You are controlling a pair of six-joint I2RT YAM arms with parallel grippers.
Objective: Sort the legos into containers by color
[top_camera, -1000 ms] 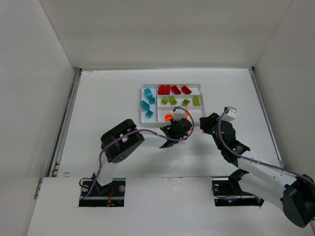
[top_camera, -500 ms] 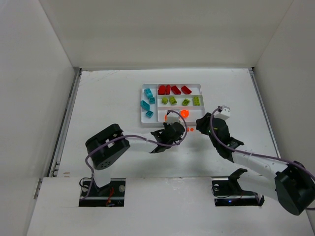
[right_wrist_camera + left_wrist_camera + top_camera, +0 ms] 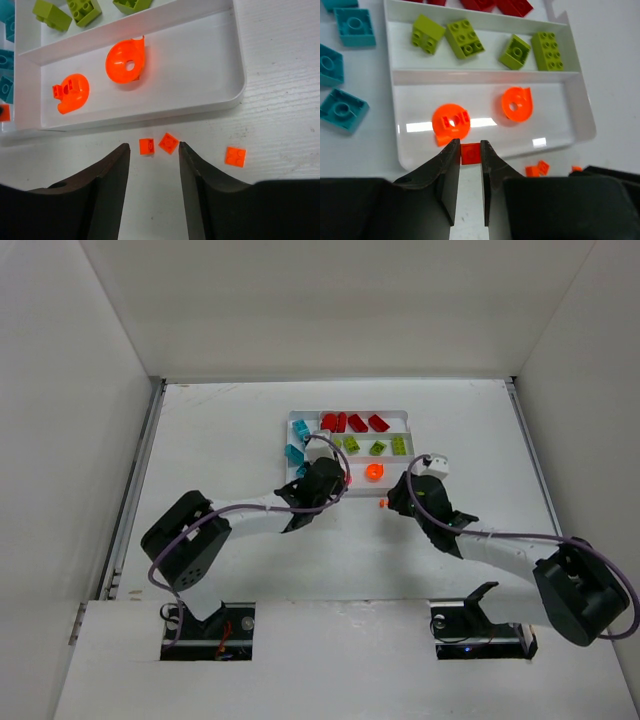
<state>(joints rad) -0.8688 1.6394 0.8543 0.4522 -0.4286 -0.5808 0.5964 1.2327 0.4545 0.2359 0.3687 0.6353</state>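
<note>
Sorted: red bricks (image 3: pixel 355 422), lime bricks (image 3: pixel 465 44), teal bricks (image 3: pixel 342 110) and translucent orange round pieces (image 3: pixel 451 122) lie in the shallow white plastic tray (image 3: pixel 581 102) | left gripper (image 3: pixel 468 150) pinches a tiny orange brick (image 3: pixel 470 153) at the tray's near wall | right gripper (image 3: pixel 153 146) about half open over three loose orange bricks (image 3: pixel 168 143) just outside that wall, probably the last.

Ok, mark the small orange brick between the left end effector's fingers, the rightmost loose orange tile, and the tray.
small orange brick (image 3: pixel 470 153), left wrist view, middle of its facing side.
loose orange tile (image 3: pixel 235 156), right wrist view, middle of its top.
tray (image 3: pixel 239 50), right wrist view, its right rim.
</note>
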